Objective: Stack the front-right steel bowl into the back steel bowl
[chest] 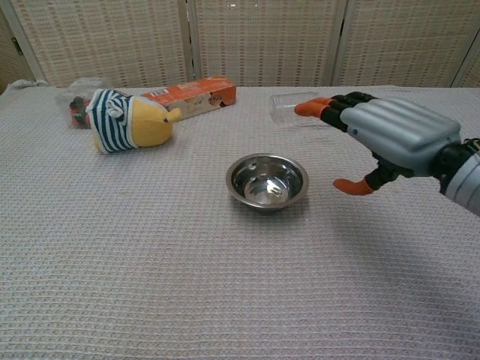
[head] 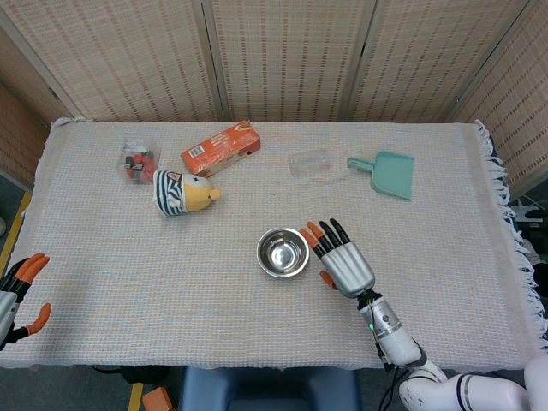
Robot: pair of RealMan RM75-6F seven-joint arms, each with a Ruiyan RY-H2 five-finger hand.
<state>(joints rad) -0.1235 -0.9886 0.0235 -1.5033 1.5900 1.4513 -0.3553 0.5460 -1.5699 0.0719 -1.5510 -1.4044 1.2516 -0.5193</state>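
The steel bowls sit nested as one stack near the table's middle, upright, also seen in the chest view as the stacked bowls. My right hand hovers just to the right of the stack, fingers spread and holding nothing; in the chest view the right hand is raised above the cloth, clear of the rim. My left hand hangs off the table's front-left edge, fingers apart, empty.
A striped plush toy, an orange box and a small packet lie at the back left. A clear cup on its side and a teal dustpan lie at the back right.
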